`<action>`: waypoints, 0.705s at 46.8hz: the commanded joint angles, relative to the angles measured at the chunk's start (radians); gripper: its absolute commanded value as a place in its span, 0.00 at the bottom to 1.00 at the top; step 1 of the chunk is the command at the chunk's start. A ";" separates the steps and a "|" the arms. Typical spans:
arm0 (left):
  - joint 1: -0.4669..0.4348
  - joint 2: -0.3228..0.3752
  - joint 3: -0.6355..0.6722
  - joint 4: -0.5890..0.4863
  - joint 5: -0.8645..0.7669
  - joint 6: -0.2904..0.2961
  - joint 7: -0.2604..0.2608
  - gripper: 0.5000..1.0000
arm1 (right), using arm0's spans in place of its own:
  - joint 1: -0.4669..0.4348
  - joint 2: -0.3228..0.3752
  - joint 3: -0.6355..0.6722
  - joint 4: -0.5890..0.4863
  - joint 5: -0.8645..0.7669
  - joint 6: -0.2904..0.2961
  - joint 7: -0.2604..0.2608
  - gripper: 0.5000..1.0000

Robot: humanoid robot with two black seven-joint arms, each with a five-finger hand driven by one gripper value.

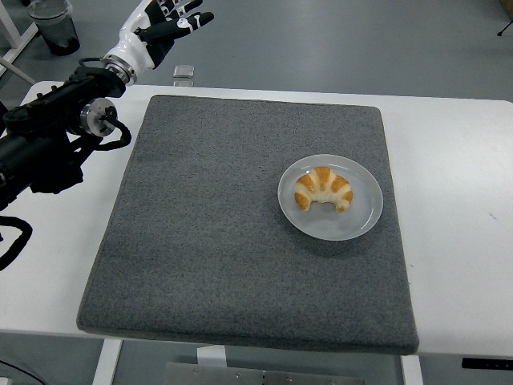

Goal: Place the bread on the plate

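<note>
Well right of your left hand (164, 22), fingers spread and empty, the bread (323, 189) sat on the plate (361, 220); only a careless return sweep could knock it.

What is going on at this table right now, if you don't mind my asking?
The bread, a croissant, already lies on the plate, which sits on the grey mat. The robot's left hand is up past the table's far left corner, fingers spread and holding nothing. The right arm is not in view.
</note>
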 commanded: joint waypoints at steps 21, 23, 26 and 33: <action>0.099 0.012 -0.114 -0.003 -0.029 -0.045 -0.003 0.96 | 0.000 0.000 0.000 0.000 0.000 -0.002 0.000 0.86; 0.099 0.012 -0.112 -0.003 -0.029 -0.044 -0.003 0.96 | 0.000 0.000 0.000 0.000 0.000 -0.002 0.000 0.86; 0.099 0.012 -0.112 -0.003 -0.029 -0.041 -0.003 0.96 | 0.000 0.000 0.000 0.000 0.000 0.000 0.000 0.86; 0.105 0.010 -0.111 -0.002 -0.029 -0.035 -0.002 0.96 | 0.000 0.000 0.000 0.000 -0.002 0.000 0.000 0.86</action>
